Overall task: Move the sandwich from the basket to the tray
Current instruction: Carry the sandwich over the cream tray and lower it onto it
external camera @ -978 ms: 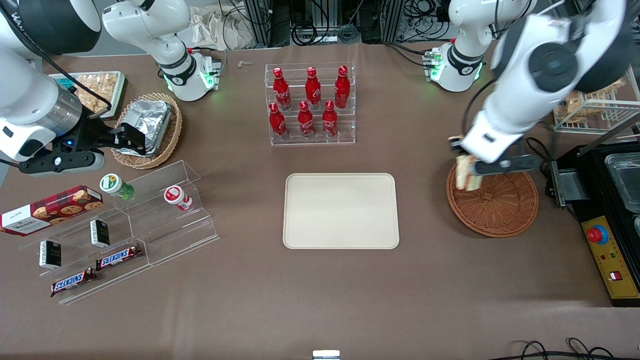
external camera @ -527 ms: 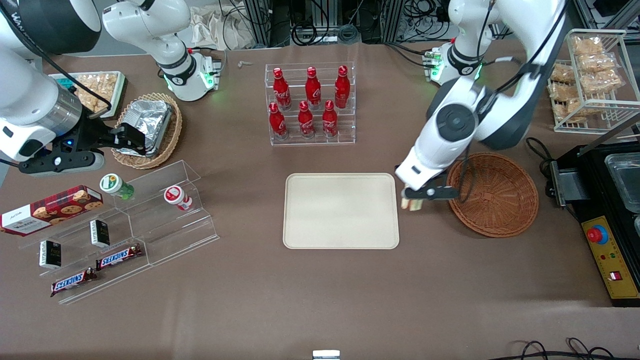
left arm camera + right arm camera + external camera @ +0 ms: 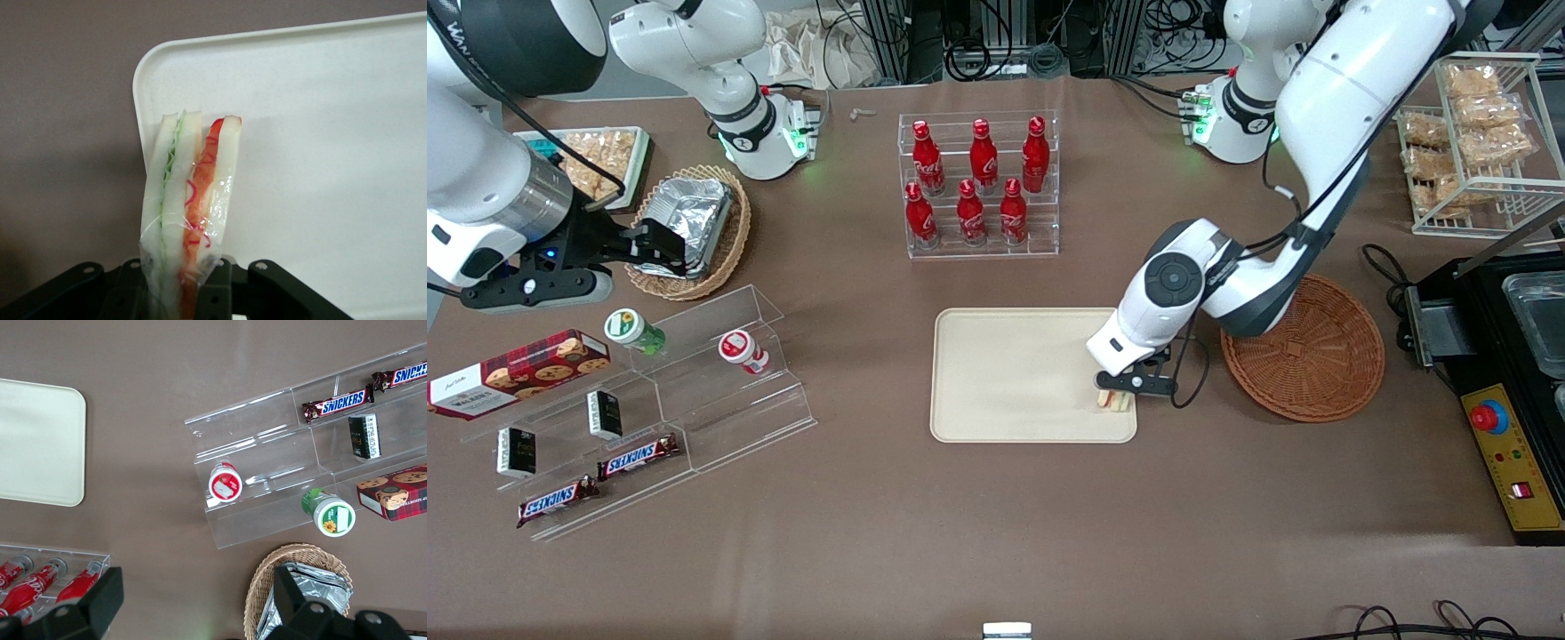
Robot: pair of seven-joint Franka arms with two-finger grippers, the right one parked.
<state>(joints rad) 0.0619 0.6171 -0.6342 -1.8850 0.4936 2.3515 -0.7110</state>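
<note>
Left wrist view shows my hand (image 3: 180,293) clamped on the wrapped sandwich (image 3: 190,200), hanging over the tray (image 3: 320,133) corner. It looks soft, light, crushable; I'd grip gently across the bread faces.

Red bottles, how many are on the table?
6: three red bottles on the clear rack's upper step, three on the lower. The pincer holds the sandwich over the tray.

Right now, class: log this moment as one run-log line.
stage: carry to tray | tool: shut on sandwich, over tray corner nearest basket | basket: no sandwich | release: not yet
</note>
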